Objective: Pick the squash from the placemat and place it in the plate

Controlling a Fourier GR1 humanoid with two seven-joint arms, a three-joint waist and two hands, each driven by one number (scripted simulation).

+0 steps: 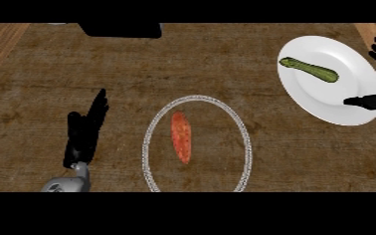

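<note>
Left hand (82, 134) is rested near-left on the bench (220, 64), fingers straight, nothing held. An orange vegetable (180, 137) is laid inside the oval placemat (146, 147). Farther right, the green squash (308, 69) is seen on the white plate (323, 99). Right hand (361, 101) is at the plate's rim, fingers spread, nothing gripped.

No readable text or signs.

We see a dark brown, wood-grained counter top (220, 59), with paler wood showing at its far left and right corners. Directly on it lie a round white plate (316, 97) at the right edge and an oval placemat with a pale grey rim (197, 98) in the lower middle, well apart from each other. At the far edge sits a black block (121, 29), perhaps the foot of something, cut off by the view's top.
</note>
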